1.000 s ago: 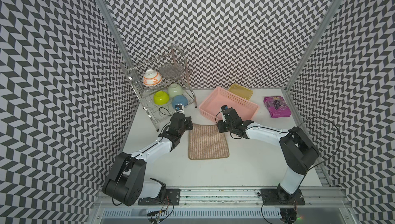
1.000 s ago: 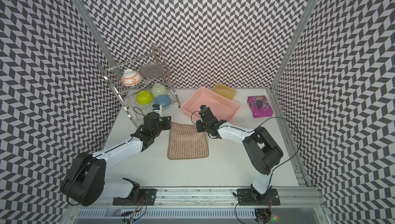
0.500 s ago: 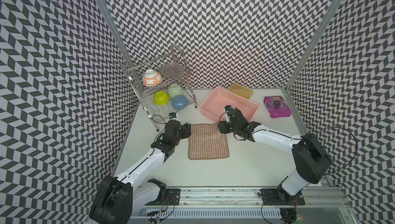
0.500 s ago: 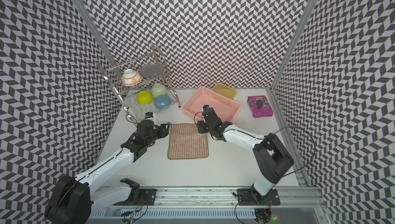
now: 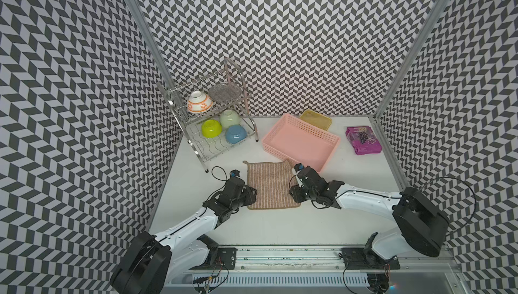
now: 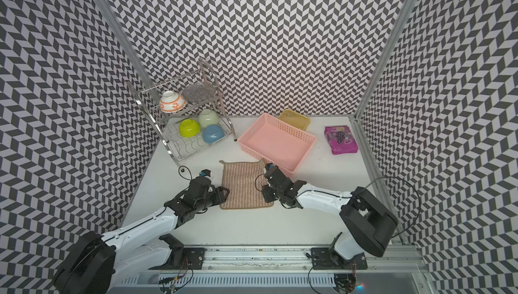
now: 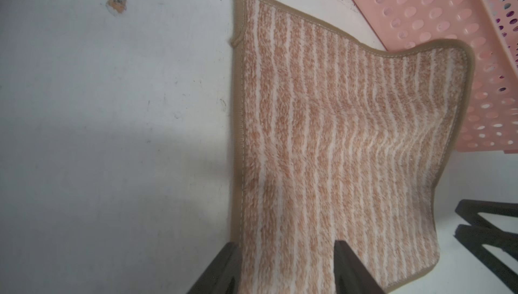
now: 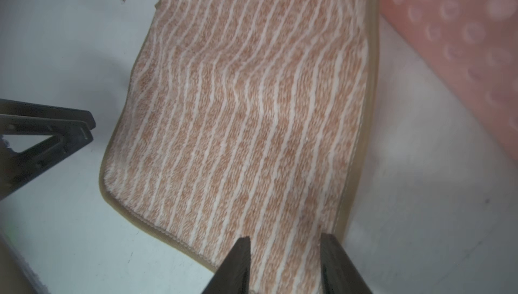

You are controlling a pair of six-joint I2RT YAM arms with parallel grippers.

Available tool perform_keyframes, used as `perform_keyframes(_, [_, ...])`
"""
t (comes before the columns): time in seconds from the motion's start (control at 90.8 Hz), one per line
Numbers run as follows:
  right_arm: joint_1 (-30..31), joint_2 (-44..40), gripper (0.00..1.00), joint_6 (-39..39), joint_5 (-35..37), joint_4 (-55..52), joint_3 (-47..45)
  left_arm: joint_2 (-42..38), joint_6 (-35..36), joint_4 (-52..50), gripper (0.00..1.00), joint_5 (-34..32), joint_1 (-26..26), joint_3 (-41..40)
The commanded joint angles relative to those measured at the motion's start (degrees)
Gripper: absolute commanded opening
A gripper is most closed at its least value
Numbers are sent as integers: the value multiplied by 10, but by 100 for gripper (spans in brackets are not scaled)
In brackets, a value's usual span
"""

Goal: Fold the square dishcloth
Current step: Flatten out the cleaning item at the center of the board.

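Left claw (image 7: 286,246) gapes over the tan, pale-striped, dark-hemmed square dishcloth (image 5: 270,184).

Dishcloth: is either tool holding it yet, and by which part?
Nothing is held. The dishcloth lies flat; the left tool and right tool sit open over its two robot-side corners.

White table (image 5: 280,231), five things sitting on it. Wire dish rack (image 5: 208,149) far left. Pink basket (image 5: 301,144) far centre, with a yellow tray (image 5: 316,119) just behind it by the back wall. Purple packet (image 5: 363,140) far right. Square dishcloth (image 5: 270,184) spread out mid-table, its far right corner up against the basket's near wall.
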Motion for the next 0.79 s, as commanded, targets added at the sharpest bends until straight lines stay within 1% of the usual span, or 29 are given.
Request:
perform_keyframes(0.0, [10, 12, 35, 20, -18, 25, -17, -9, -10, -2, 54, -10, -6, -4])
perform_keyframes(0.055, [13, 17, 30, 29, -19, 22, -27, -13, -11, -3, 52, -10, -7, -5])
perform_keyframes(0.143, [16, 13, 26, 41, -21, 16, -48, -20, -14, -5, 50, -8, -9, -12])
perform_keyframes(0.275, [22, -6, 26, 57, -23, 3, -82, -29, -22, -8, 48, -3, -10, -25])
perform_keyframes(0.485, [28, -56, 24, 78, -28, -37, -120, -60, -29, -19, 48, -7, -12, -16])
perform_keyframes(0.661, [28, -123, 25, 85, -24, -83, -131, -86, -28, -21, 48, -20, -12, 3])
perform_keyframes(0.782, [28, -151, 31, 79, 8, -112, -102, -77, -21, -7, 54, -48, -11, 20])
